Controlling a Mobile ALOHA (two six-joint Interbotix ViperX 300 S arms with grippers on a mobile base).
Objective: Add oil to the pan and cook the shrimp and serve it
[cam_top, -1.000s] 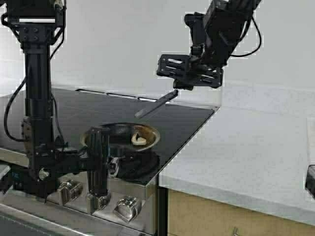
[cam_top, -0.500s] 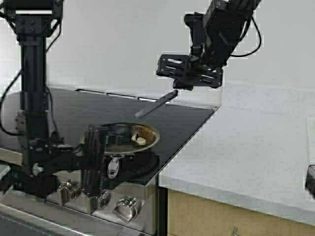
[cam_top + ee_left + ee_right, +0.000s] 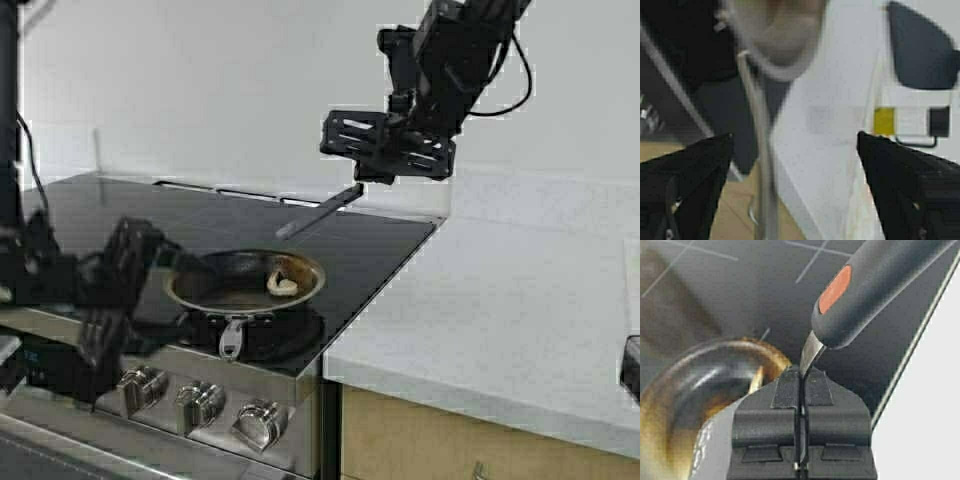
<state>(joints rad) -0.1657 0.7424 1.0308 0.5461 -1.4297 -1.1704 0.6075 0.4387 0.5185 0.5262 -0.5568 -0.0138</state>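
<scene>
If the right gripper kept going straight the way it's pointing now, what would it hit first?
Probably the black stovetop, just behind the pan. The right gripper, shut on a spatula, angles down toward the robot's left. Depth is unclear, so it might reach the pan's far rim instead.

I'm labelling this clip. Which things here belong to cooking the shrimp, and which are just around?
For the job: pan; shrimp inside it; dark-handled utensil clamped in the right gripper; left gripper, open, left of the pan.
Just there: stove knobs; white countertop.
</scene>
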